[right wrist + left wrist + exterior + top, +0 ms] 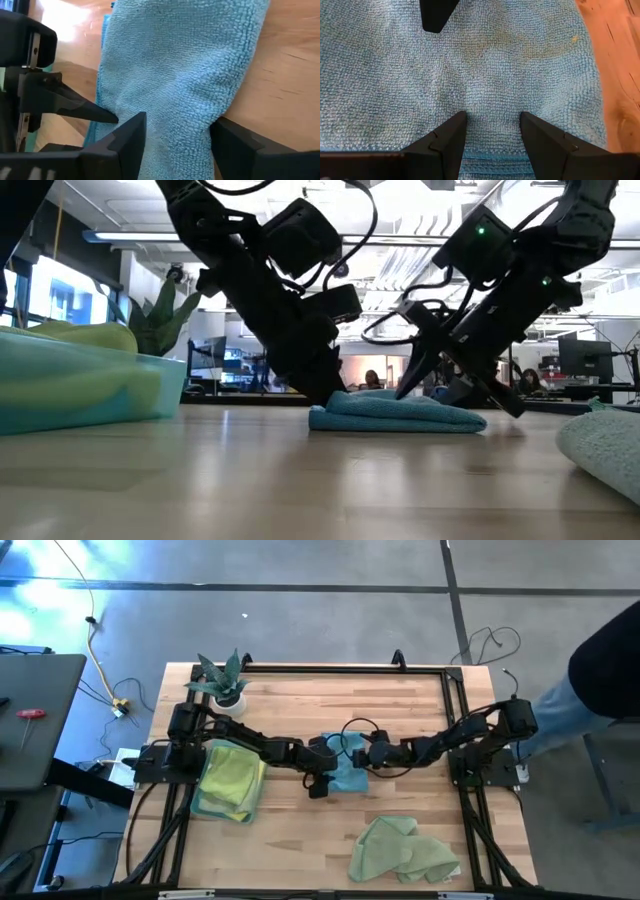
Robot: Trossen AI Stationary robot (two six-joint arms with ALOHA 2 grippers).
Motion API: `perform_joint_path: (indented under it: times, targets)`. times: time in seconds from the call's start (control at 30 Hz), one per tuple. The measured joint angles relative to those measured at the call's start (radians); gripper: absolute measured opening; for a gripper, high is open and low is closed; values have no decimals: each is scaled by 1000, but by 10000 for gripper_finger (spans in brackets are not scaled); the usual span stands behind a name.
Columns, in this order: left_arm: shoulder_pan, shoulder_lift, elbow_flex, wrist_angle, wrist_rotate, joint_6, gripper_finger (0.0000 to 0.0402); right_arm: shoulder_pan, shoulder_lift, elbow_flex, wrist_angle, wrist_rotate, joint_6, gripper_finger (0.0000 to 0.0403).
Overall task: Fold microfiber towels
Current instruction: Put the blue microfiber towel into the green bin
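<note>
Both arms reach to the middle of the wooden counter (pixel 300 840), where a folded sky-blue microfiber towel (pixel 350 778) lies flat.

Left pincer (pixel 492 131): its fingers stand apart, tips pressing down on the blue towel's nap, with cloth showing in the gap between them. Nothing is pinched or lifted. A dark fingertip of the other arm shows on the cloth just ahead of this pincer.

Right pincer (pixel 177 132): fingers spread to either side of the towel's folded end, one over the cloth and the other at its edge by the bare wood. The jaws straddle the towel; whether they clamp it cannot be told. In the low view the right pincer comes down steeply and meets the towel's top from the side opposite the left pincer.

The blue towel sits directly beneath and between both pincers, and the low view shows it as a low, flat stack.

Behind the left pincer, beside that arm's base, sits a translucent teal bin of yellow-green towels. A crumpled pale green towel (pixel 400 850) lies well apart from both pincers, on the right arm's side near the counter's front edge. A small potted plant (pixel 225 682) stands by the left arm's base at the far edge.
</note>
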Motion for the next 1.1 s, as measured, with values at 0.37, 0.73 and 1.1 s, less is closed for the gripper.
perform_joint_path:
  times: [0.37, 0.73, 1.1]
  targets:
    - [0, 0, -1, 6, -3, -21, 177, -4, 5, -2, -25, 23, 8, 11]
    - [0, -239, -3, -179, -15, -134, 177, -5, 5, -3, 31, 26, 8, 2]
    - [-56, -615, -1, -1016, -17, -312, 177, -4, 3, -2, 40, 3, -11, 1]
